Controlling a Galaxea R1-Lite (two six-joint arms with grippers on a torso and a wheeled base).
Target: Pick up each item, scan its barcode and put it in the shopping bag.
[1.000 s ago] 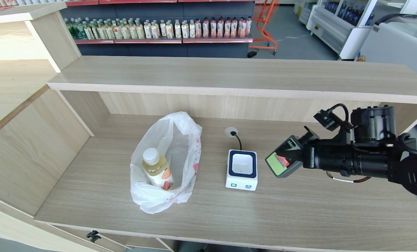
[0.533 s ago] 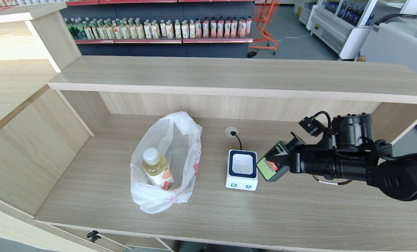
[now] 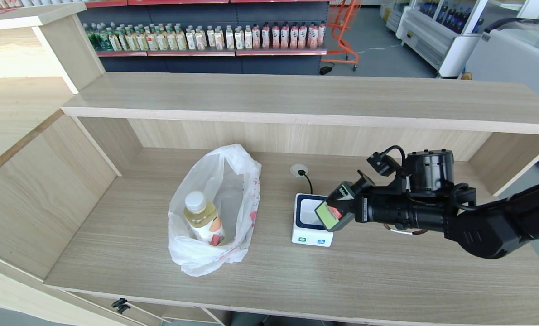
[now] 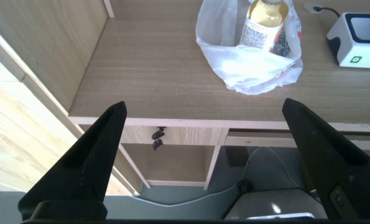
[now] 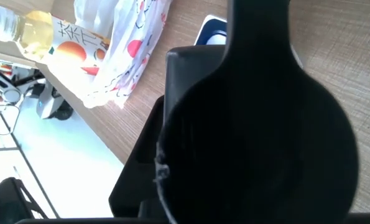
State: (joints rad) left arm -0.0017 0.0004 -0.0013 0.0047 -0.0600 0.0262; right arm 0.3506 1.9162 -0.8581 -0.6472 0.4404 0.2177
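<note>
My right gripper is shut on a small dark box with a green and red end face, held sideways just above the right part of the white barcode scanner. From the right wrist the box hangs over the scanner. The white shopping bag stands open to the scanner's left with a yellow drink bottle upright inside. My left gripper is open with nothing in it, raised in front of the counter, with the bag and bottle beyond it.
The scanner's cable runs to a port in the counter top behind it. A raised wooden ledge walls the back, and a side panel closes the left. Bare counter lies in front and to the right.
My right arm has carried the box leftward, from well right of the scanner to just over its right side. The bag, bottle and scanner have stayed put.
</note>
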